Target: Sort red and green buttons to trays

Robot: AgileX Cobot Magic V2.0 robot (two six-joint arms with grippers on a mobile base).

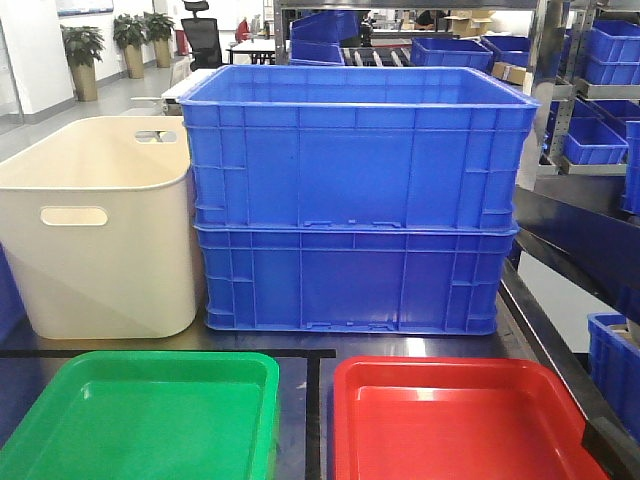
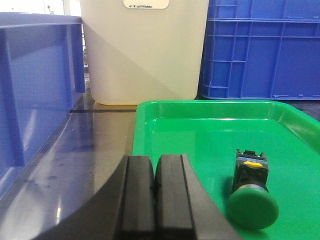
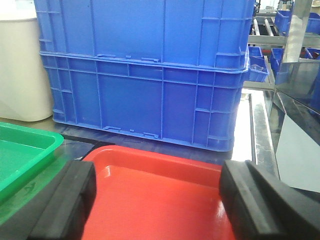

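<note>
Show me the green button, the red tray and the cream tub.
green button (image 2: 253, 207): left wrist view, on its round green cap.
red tray (image 1: 450, 425): front view, on its bare floor.
cream tub (image 1: 110, 270): front view, on its front wall below the handle slot.

No writing, brand, number or sign can be read in any of the three views. The cream tub (image 2: 145, 50) carries a small dark mark along the lower edge of its handle slot in the left wrist view, too small and blurred to make out. A blue panel on the far wall (image 1: 85, 8) at the top left of the front view is cut off by the frame edge and shows no legible characters.
</note>
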